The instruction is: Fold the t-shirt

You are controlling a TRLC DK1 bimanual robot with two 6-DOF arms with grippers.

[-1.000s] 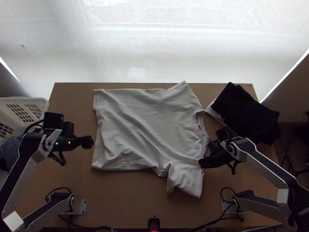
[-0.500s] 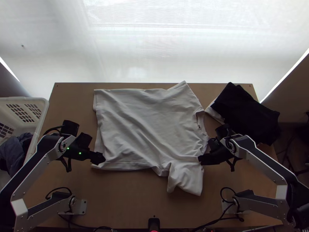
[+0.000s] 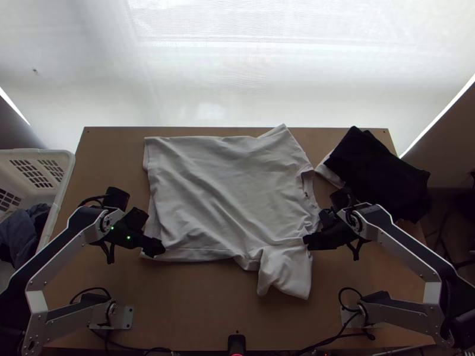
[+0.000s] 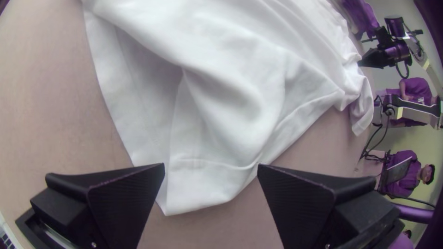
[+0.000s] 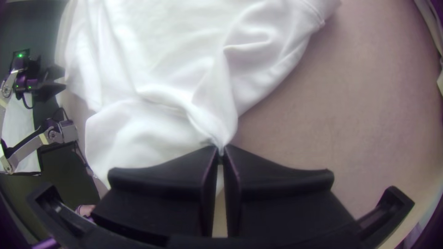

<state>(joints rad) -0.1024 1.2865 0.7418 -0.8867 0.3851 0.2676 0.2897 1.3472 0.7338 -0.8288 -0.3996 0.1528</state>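
T-shirt (image 3: 225, 190) spread across bench (image 3: 196, 308) | right gripper (image 5: 220, 148) clamped on near-right shoulder cloth, likely anchoring it | left gripper (image 4: 211, 164) apart at near-left hem corner, presumably for a paired fold

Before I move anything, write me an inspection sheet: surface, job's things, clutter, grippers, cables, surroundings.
Surface: light wooden table; damage, nothing seen.
Job's things: white cloth t-shirt, spread, wrinkled.
Clutter: black cloth pile towards the table's far right corner.
Left gripper: open, at a hem corner.
Right gripper: shut on the shirt by a sleeve.
Cables: black cables looped at both arm bases.
Surroundings: white plastic basket holding dark cloth, left of the table.
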